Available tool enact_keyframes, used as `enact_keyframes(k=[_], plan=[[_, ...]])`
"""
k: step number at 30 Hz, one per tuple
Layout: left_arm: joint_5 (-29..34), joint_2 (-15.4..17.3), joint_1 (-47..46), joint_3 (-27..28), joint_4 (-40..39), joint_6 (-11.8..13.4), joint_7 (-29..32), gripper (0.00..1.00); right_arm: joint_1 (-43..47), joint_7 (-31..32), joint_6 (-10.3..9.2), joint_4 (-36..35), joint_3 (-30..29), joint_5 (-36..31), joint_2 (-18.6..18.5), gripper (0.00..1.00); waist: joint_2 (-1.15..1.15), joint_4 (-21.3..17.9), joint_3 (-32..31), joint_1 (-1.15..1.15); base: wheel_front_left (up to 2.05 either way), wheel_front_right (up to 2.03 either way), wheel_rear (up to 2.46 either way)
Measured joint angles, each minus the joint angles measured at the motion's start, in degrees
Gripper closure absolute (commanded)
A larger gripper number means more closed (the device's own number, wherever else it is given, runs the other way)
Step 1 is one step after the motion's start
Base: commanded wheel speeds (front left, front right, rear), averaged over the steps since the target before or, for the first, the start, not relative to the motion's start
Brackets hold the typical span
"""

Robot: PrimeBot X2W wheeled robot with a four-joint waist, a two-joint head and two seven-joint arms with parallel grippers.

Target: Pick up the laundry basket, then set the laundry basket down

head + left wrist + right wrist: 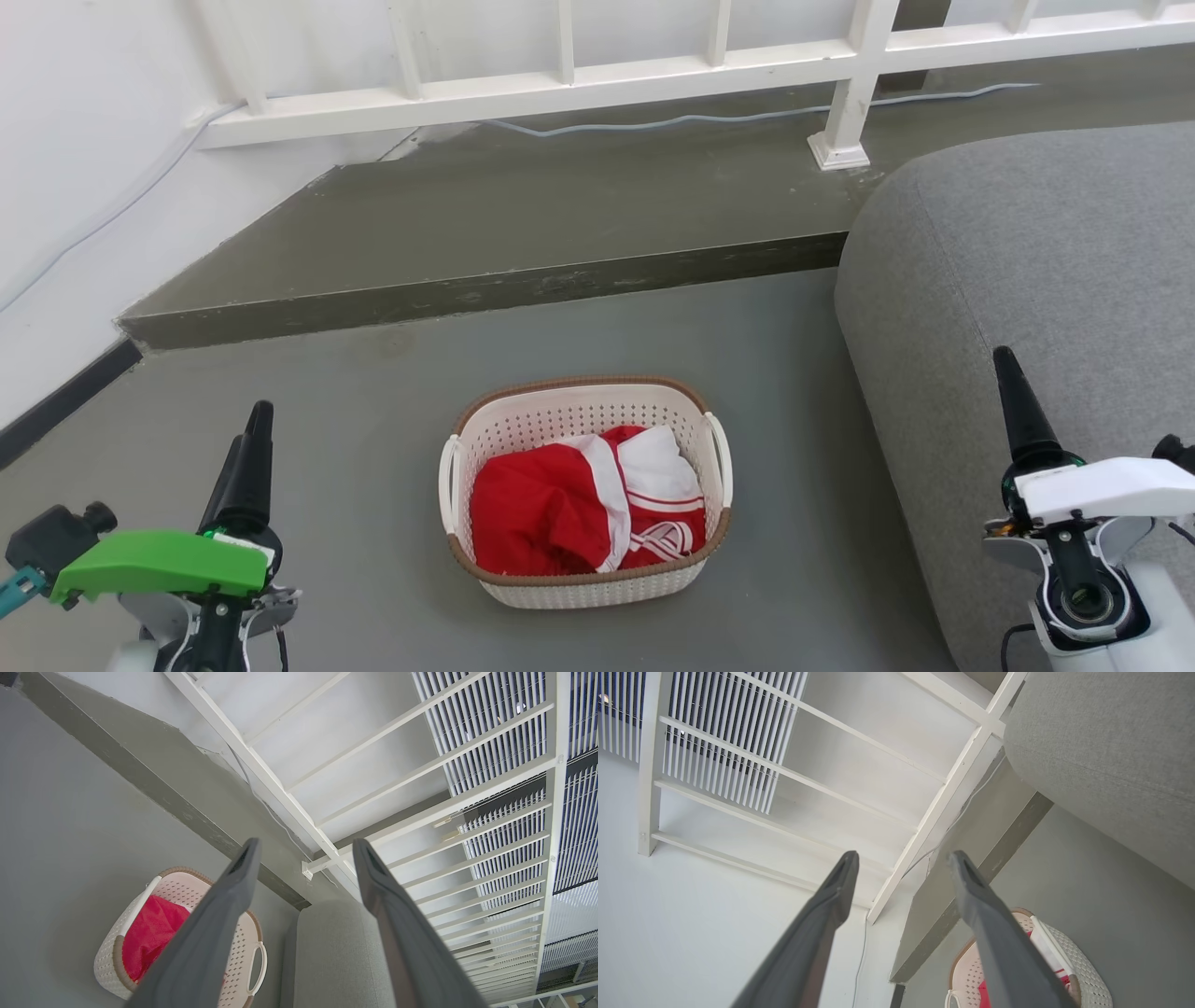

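In the head view the laundry basket [574, 415] stands upright on the grey floor [355, 429], near the middle of the open patch, between the raised step [467, 294] along the floor's far edge and the robot. The grey sofa [1027, 233] bounds the floor on the right, close beside the basket. Red-and-white clothing [551, 513] lies heaped inside it, below the brown rim. Its two white side handles, left handle [449, 481] and right handle [724, 457], face outward, which probably suits one arm on each side. The left tool [247, 439] hangs at the floor's near left and the right tool [1018, 401] at the near right over the sofa's edge, both well apart from the basket and pointing away from the robot. This looks like a ready stance, with the pick-up not yet begun. In the left wrist view the left tool's two dark fingers stand spread with nothing between them. The basket shows low beside one finger, which covers part of it, and the sofa lies just past it. In the right wrist view the right tool's fingers are likewise parted and empty, aimed toward the white railing [924, 826] and the wall. The basket's rim and a handle peep out beside one finger at the bottom edge. Judging from this, each arm must swing inward and down to reach its handle.
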Motion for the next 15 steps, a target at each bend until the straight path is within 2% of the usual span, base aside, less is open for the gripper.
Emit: enact_keyframes(k=[7,15], plan=[[6.68,0.45,-0.65,-1.36,-0.91,0.34,-1.26,0.00,-0.17,-1.14,-1.32,-1.24,1.77,-7.49,-0.58,0.00,0.00,0.05,-0.15,0.00,0.00,0.00,0.00],[14.90,1.83,-1.22,-3.68,-1.82,2.05,-2.43,0.00,-0.17,-2.24,-2.42,-1.87,4.07,-15.06,-0.94,0.00,0.00,0.23,-0.32,0.00,0.00,0.00,0.00]])
